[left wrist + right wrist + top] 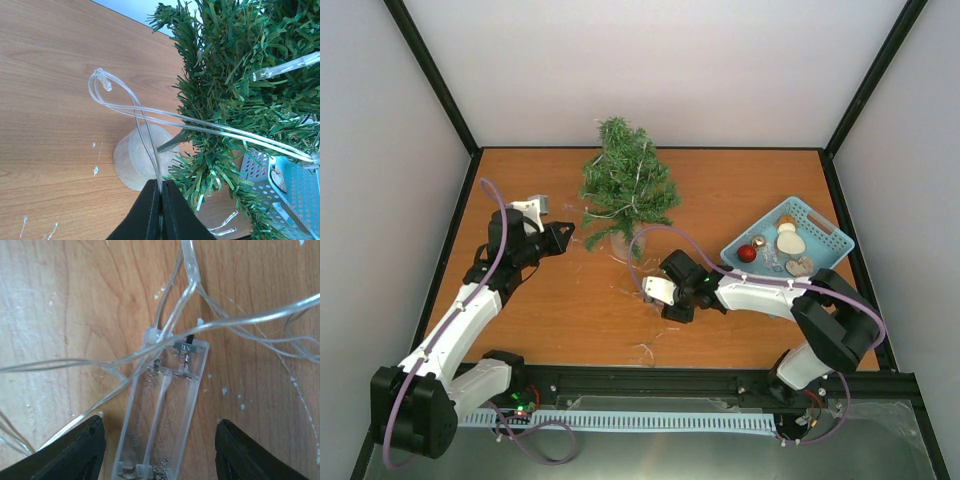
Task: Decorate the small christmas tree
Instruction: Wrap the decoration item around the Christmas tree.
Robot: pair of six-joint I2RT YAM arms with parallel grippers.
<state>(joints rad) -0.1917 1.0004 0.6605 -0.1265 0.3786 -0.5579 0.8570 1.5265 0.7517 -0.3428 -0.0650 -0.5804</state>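
Observation:
The small christmas tree (625, 185) stands at the back middle of the table, bushy green on a pale wooden base (134, 161). A clear light string (145, 112) loops from its branches down past the base. My left gripper (161, 189) is shut on that string just in front of the base, left of the tree (240, 75) in the top view (563, 233). My right gripper (660, 300) hangs open, in front of the tree, over a clear empty battery box (165, 405). Its black fingers (75, 452) stand apart on either side of the box, not touching it.
A blue perforated basket (817, 222) at the right holds a red ball (747, 253) and other ornaments; its edge shows behind the tree (295, 192). Loose clear wire (260, 317) lies tangled on the wood around the battery box. White walls enclose the table.

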